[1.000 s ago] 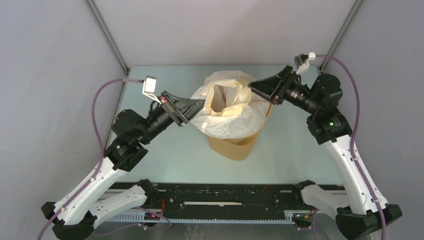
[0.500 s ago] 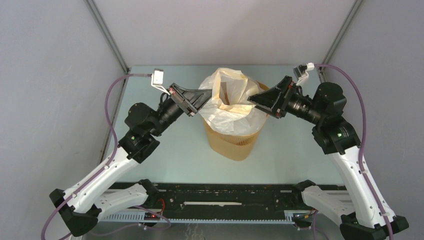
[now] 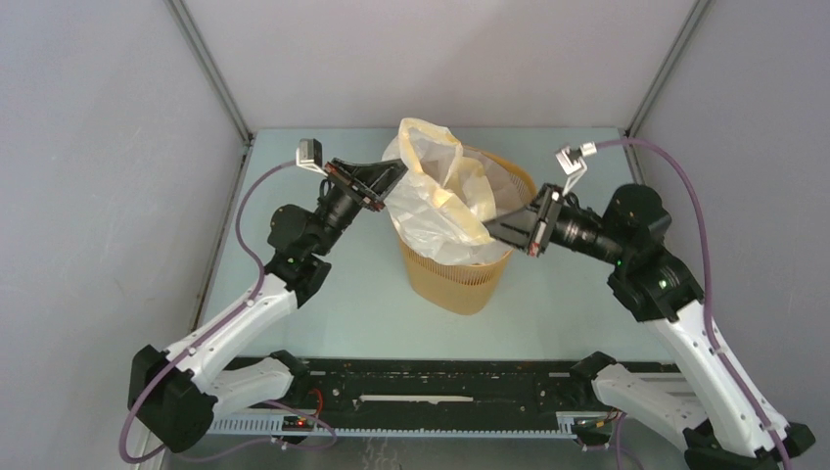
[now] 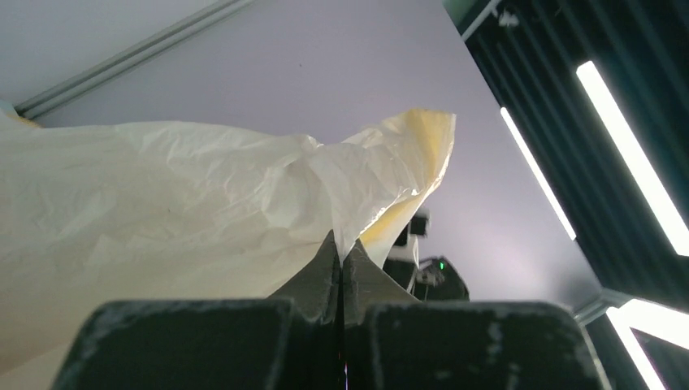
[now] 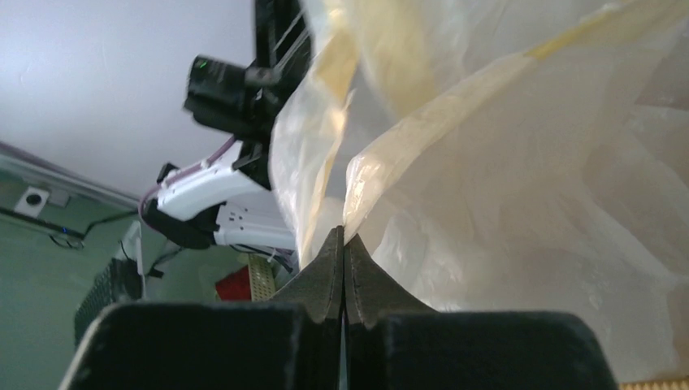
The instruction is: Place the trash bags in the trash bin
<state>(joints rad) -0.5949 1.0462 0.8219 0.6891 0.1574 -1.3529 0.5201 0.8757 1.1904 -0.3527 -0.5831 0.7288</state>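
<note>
Bin mid-counter toward the far edge, bag bunched in its mouth; left gripper and right gripper each pinch its rim, so spread them evenly, then draw down over the lip.

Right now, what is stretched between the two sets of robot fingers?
The trash bag, pinched by the left fingers and the right fingers, spans the gap over the trash bin; the top view shows it.
</note>
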